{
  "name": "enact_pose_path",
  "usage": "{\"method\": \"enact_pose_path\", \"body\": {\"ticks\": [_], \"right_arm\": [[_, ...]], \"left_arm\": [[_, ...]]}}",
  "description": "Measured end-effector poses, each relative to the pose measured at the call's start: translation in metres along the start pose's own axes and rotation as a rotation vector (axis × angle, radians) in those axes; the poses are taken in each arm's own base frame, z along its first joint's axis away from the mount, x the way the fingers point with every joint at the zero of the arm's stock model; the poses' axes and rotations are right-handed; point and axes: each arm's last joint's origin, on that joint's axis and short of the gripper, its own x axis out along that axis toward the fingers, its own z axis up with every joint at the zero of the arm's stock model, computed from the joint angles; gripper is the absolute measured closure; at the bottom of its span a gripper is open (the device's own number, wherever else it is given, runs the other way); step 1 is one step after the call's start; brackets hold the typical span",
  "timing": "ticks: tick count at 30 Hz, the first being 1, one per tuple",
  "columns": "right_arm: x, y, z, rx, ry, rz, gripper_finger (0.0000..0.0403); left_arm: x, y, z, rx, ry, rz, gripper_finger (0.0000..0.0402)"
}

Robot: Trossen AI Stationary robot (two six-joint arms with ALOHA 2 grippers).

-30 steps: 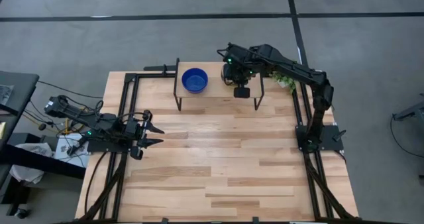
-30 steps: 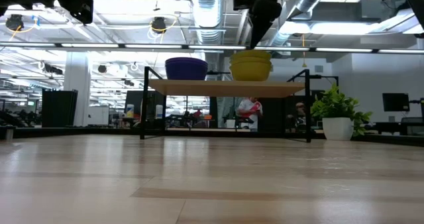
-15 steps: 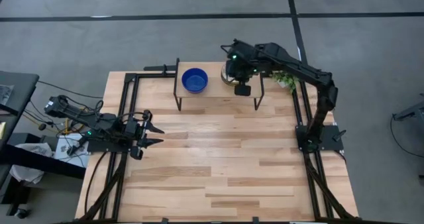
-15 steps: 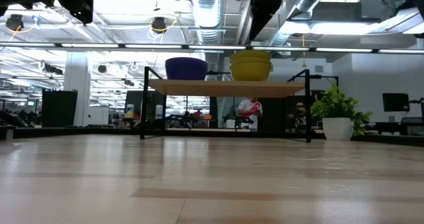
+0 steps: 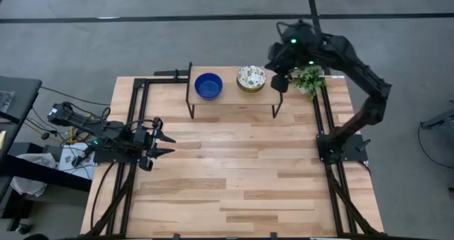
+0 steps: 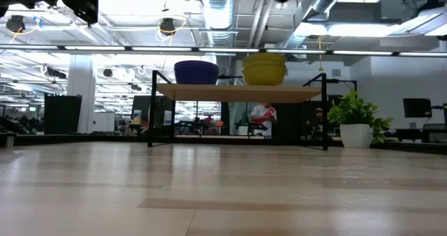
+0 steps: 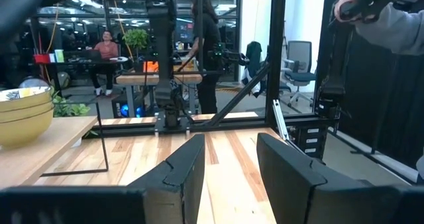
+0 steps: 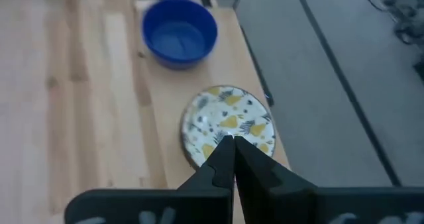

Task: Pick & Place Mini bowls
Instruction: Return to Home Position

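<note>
A small raised wooden shelf [image 5: 230, 96] stands at the table's far side. On it sit a cobalt blue bowl stack [image 5: 208, 85] [image 6: 196, 72] and, to its right, a stack topped by a white floral bowl [image 5: 251, 77] [image 8: 228, 124] with yellow outsides [image 6: 264, 68]. My right gripper [image 5: 279, 82] [image 8: 233, 146] hovers shut, high above the shelf's right end, touching nothing. My left gripper [image 5: 164, 144] [image 7: 228, 159] waits open at the table's left edge.
A small green plant in a white pot [image 5: 306, 80] [image 6: 356, 121] stands right of the shelf, close under my right arm. Black frame rails [image 5: 135, 105] run along the table's left, right and far sides. Bare wood [image 5: 234, 169] fills the table's middle and near part.
My right gripper has risen from just over the floral stack and swung toward the table's right edge, leaving the stack uncovered in the high view and nearly leaving the low view at its top. The bowls have stayed where they were.
</note>
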Motion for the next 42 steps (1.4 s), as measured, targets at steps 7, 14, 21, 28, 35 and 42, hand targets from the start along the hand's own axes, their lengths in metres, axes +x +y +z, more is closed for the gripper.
{"method": "enact_pose_path", "body": {"ticks": [7, 14, 21, 28, 35, 42], "right_arm": [[-0.012, 0.001, -0.025, 0.058, -0.066, 0.061, 0.0403], [-0.005, 0.016, -0.065, 0.118, -0.140, 0.038, 0.0403], [-0.007, 0.034, -0.109, 0.230, -0.227, 0.088, 0.0403], [-0.008, 0.050, -0.147, 0.327, -0.300, 0.132, 0.0403], [0.000, 0.066, -0.178, 0.423, -0.380, 0.188, 0.0403], [0.008, 0.079, -0.205, 0.494, -0.392, 0.242, 0.0403]], "left_arm": [[0.000, 0.000, 0.000, -0.005, -0.004, -0.002, 0.0265], [0.000, 0.000, 0.001, -0.006, -0.011, -0.009, 0.0265], [0.000, 0.000, 0.001, -0.028, -0.015, -0.010, 0.0265], [0.000, -0.001, 0.001, -0.048, -0.015, -0.019, 0.0265], [0.000, -0.002, 0.002, -0.053, -0.019, -0.063, 0.0265], [0.001, -0.002, 0.001, -0.094, -0.013, -0.063, 0.0265]]}}
